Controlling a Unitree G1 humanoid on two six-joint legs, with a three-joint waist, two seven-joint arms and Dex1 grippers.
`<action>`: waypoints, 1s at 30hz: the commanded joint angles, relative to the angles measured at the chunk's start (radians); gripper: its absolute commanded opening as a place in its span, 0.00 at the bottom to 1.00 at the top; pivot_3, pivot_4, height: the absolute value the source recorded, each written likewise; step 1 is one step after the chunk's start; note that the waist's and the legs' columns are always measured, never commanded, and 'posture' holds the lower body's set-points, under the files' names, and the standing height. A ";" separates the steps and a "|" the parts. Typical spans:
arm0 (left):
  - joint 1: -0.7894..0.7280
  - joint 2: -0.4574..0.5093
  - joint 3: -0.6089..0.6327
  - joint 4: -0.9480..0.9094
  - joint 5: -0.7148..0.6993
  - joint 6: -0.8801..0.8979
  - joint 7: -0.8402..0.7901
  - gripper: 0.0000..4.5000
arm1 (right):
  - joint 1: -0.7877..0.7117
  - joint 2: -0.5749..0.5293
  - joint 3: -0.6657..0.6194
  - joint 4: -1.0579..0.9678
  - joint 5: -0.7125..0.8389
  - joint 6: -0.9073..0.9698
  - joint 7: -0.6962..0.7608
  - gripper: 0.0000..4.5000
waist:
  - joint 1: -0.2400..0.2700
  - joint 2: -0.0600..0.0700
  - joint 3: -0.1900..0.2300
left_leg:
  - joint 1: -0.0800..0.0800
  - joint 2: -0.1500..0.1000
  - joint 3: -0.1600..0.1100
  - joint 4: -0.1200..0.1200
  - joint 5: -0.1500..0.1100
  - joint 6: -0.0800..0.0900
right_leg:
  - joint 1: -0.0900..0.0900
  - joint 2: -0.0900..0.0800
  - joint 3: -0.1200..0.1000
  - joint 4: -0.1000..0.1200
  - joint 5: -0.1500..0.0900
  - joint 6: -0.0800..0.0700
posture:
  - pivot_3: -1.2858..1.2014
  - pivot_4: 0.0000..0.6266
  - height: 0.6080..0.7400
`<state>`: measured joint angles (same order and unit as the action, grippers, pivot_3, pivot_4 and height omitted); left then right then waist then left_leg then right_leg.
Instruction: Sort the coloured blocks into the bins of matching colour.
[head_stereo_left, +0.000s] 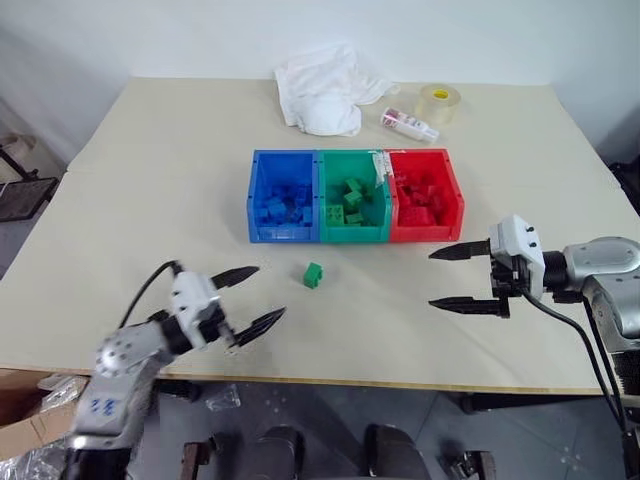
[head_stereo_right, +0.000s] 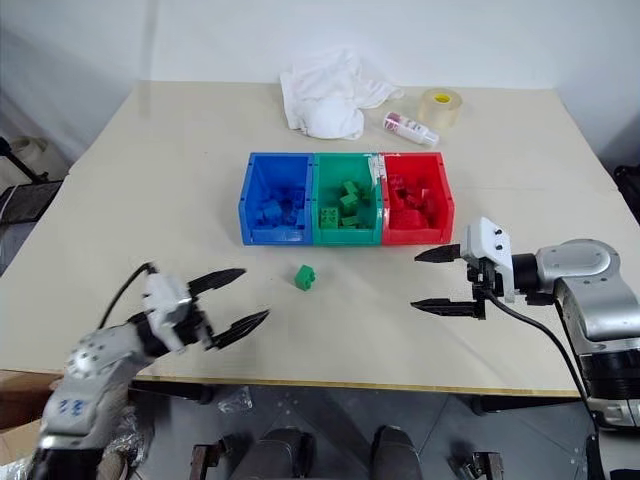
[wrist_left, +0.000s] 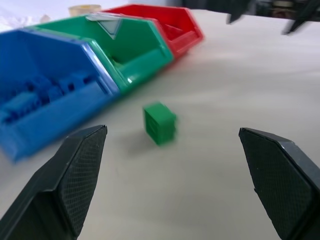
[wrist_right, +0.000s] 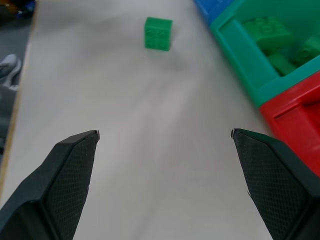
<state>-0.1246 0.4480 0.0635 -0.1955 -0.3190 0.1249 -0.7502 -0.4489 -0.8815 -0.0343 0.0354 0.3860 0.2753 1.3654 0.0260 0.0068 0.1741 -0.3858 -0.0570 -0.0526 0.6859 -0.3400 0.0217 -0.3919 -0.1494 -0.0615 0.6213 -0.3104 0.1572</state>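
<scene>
One green block (head_stereo_left: 313, 275) lies alone on the table in front of the blue bin's right end. The blue bin (head_stereo_left: 283, 232), green bin and red bin (head_stereo_left: 425, 228) stand joined in a row, each with several blocks of its own colour inside. My left gripper (head_stereo_left: 253, 296) hovers open to the left of the loose green block (wrist_left: 160, 123), pointing toward it, nothing between its fingers. My right gripper (head_stereo_left: 447, 278) is open and empty in front of the red bin, pointing left, with the green block (wrist_right: 158, 33) well ahead of it.
A crumpled white cloth (head_stereo_left: 322, 92), a small bottle lying on its side (head_stereo_left: 409, 124) and a clear tape roll (head_stereo_left: 438, 103) sit at the table's far side behind the bins. The table's front edge (head_stereo_left: 330, 380) runs just below both grippers.
</scene>
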 joint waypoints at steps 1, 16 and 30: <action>-0.083 -0.035 -0.081 0.126 0.094 -0.029 0.042 1.00 | 0.022 0.009 -0.044 -0.063 0.031 0.015 -0.045 0.98 | -0.001 0.000 0.000 | 0.000 0.000 0.000 0.000 0.000 0.000 | 0.000 0.000 0.000 0.001 0.000 0.000 | 0.52 0.24 1.00; -0.350 -0.176 -0.194 0.500 0.181 -0.116 0.025 0.59 | 0.165 0.021 -0.126 -0.244 0.086 0.081 -0.203 1.00 | 0.007 0.000 0.000 | -0.001 -0.001 0.001 0.003 0.000 0.001 | 0.001 0.000 -0.001 0.001 0.001 0.002 | 0.52 0.24 1.00; -0.612 -0.312 -0.178 0.500 0.190 -0.101 0.140 0.36 | 0.274 0.019 -0.222 -0.340 0.107 0.107 -0.302 1.00 | 0.014 -0.003 0.002 | -0.003 -0.001 0.000 0.005 0.000 0.001 | 0.001 0.000 -0.001 0.001 0.001 0.002 | 0.52 0.24 1.00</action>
<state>-0.7068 0.1439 -0.1330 0.2976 -0.1329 0.0504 -0.6419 -0.1780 -0.8564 -0.2139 -0.2628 0.4673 0.3791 1.0759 0.0398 0.0038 0.1757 -0.3896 -0.0587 -0.0527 0.6915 -0.3398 0.0225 -0.3916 -0.1494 -0.0629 0.6216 -0.3090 0.1600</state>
